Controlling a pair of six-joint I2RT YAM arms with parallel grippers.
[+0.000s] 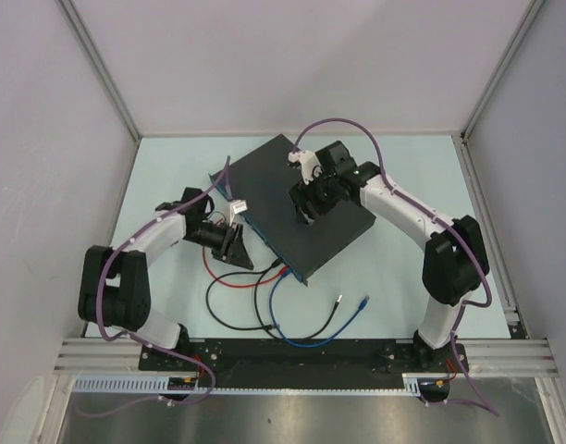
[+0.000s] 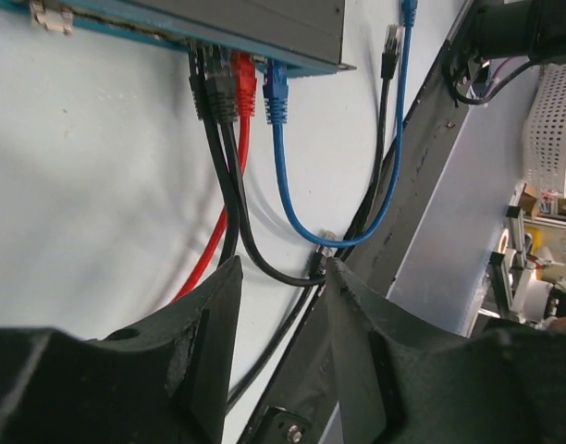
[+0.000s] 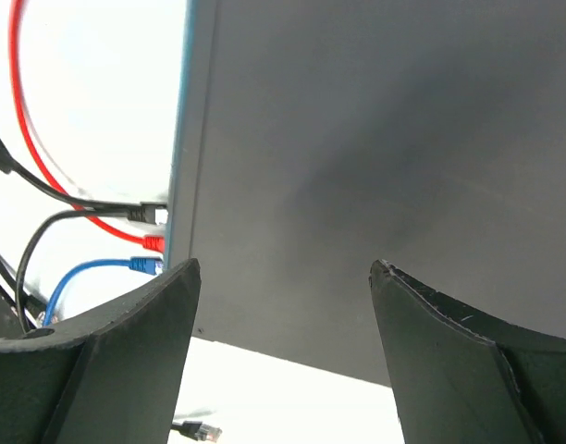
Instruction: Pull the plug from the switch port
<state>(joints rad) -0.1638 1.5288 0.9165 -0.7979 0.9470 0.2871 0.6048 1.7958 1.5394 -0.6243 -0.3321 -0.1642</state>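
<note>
The left gripper (image 2: 283, 268) stands partly open, its two dark fingers (image 2: 214, 324) apart with nothing clamped between them; only cables running over the table show through the gap. It sits low over the pale table (image 1: 172, 166), pointed at the teal port edge of the switch (image 2: 264, 23) and short of the row of connectors, touching none of them. In that edge, side by side, sit two black plugs (image 2: 214, 92), a red plug (image 2: 243, 83) and a blue plug (image 2: 276, 92), each seated in its socket, their cables curving back toward the gripper and looping on the table. Two loose cable ends, one black (image 1: 339, 299) and one blue (image 1: 363, 302), lie on the table near the switch's near corner, apart from it. The right gripper (image 3: 283, 266) is spread wide and holds nothing; it hovers over the flat dark grey top of the switch, near the long teal edge, and its fingertips do not touch the top. The switch lies flat in the middle of the table, turned at an angle, its teal edge facing the left arm.
</note>
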